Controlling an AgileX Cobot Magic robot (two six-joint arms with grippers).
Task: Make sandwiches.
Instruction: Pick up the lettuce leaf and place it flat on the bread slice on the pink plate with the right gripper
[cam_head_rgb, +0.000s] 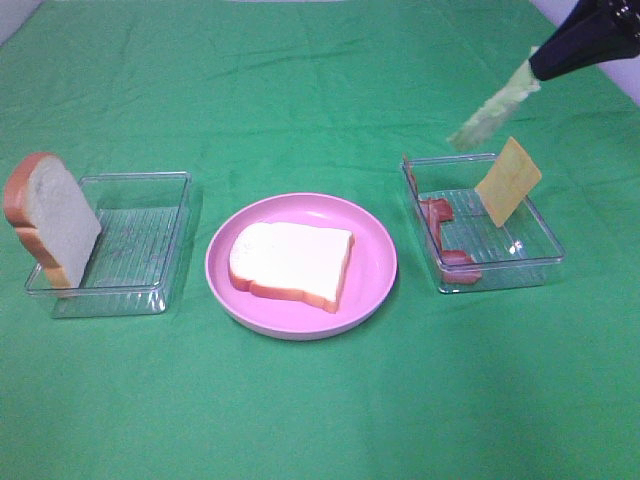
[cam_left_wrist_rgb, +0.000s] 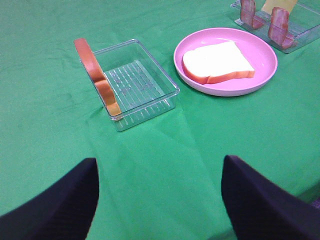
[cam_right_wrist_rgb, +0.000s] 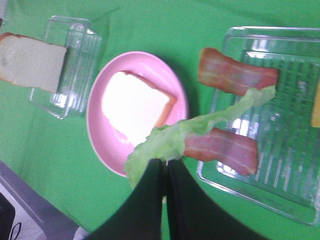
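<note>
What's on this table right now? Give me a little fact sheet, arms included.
Right tool: shut on lettuce, held up in the air
Left tool: open, empty
Pink plate: one bread slice lying flat
Left tray: second bread slice standing at its end
Right tray: two bacon strips, cheese slice leaning

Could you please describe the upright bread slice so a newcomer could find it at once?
Left of the pink plate sits a clear tray. A bread slice stands at its left end. Unlike the plate's slice, lying flat, it stands on edge.
</note>
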